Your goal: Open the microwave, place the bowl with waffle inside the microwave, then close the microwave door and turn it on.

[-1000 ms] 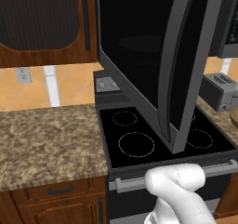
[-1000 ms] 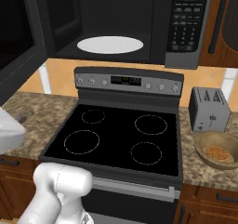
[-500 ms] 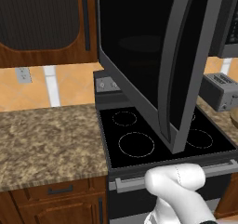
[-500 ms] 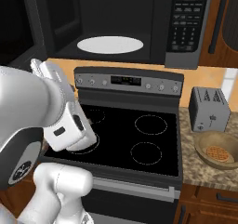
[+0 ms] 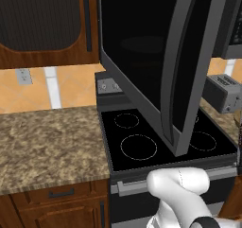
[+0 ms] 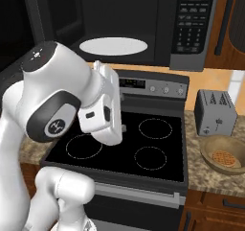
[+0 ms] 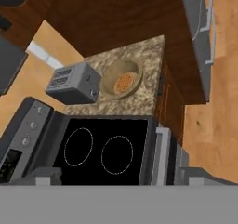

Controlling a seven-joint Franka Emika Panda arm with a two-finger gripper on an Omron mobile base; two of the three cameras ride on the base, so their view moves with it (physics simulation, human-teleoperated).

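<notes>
Swinging right over stove [image 6: 124, 144], arm now faces bowl with waffle [image 7: 122, 79]; microwave door [image 5: 156, 61] open; gripper wide open, empty.

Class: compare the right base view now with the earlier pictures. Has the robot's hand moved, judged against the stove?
Yes. The hand has swung in from the left edge and now hangs over the stove, above its left burners.
</notes>
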